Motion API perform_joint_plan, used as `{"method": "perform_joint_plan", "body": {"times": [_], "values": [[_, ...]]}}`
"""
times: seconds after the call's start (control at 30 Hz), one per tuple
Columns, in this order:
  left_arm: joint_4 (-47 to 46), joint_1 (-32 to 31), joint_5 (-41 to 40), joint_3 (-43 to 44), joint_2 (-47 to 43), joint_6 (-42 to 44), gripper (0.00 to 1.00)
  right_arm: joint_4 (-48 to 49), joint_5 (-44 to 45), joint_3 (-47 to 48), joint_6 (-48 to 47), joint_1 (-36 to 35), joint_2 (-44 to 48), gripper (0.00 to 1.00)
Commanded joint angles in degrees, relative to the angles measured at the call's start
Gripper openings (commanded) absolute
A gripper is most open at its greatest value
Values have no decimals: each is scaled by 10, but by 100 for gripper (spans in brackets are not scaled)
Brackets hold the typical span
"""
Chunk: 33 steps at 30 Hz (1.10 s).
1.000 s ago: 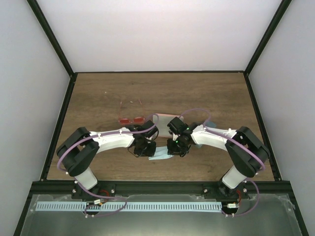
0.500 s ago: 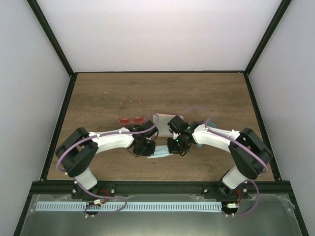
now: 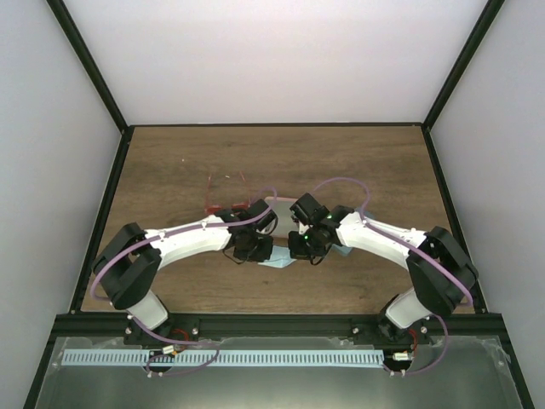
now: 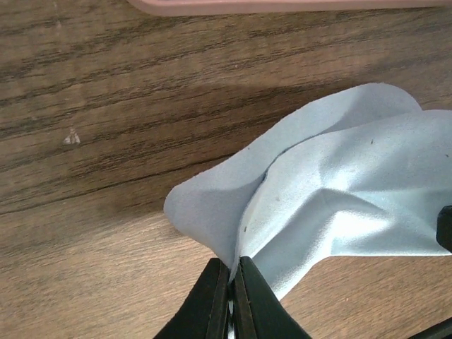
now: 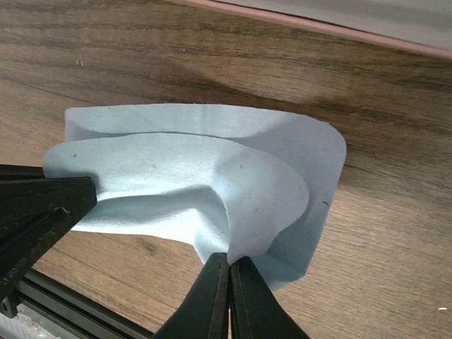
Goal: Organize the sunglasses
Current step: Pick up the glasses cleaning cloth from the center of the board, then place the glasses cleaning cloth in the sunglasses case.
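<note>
One pair of sunglasses (image 3: 223,194), thin-framed with reddish lenses, lies left of centre on the table, just beyond my left arm. A light blue cloth (image 3: 278,261) hangs between both grippers, closer to the table's near edge. My left gripper (image 3: 261,253) is shut on the cloth's left fold (image 4: 212,219), pinched at the tips (image 4: 232,272). On the other side, my right gripper (image 3: 295,250) is shut on the right fold (image 5: 268,205) at its tips (image 5: 229,265). The cloth (image 5: 176,176) bulges loosely between them, above the wood.
A pink oblong case (image 3: 278,204) lies just beyond the grippers; its edge shows in the left wrist view (image 4: 282,6) and in the right wrist view (image 5: 339,27). The black frame rail (image 5: 78,307) runs along the near edge.
Both grippers have gone from partly open to shut on the cloth. Both wrists and the cloth have shifted a little away from the near edge, toward the case.
</note>
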<state>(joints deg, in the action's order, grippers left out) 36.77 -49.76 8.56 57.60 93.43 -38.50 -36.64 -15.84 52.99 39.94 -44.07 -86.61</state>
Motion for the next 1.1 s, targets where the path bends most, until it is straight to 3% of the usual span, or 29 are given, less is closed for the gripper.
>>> {"method": "perform_joint_plan", "body": {"times": [0.0,0.43,1.07], "values": [[18,5,-6,8,-21,12,4,-18,18,19,7,-5,17,1],[49,61,-7,99,11,60,4,-50,36,116,-29,34,-11,1],[27,94,-5,217,159,84,4,-52,10,169,-108,135,-95,1]]}}
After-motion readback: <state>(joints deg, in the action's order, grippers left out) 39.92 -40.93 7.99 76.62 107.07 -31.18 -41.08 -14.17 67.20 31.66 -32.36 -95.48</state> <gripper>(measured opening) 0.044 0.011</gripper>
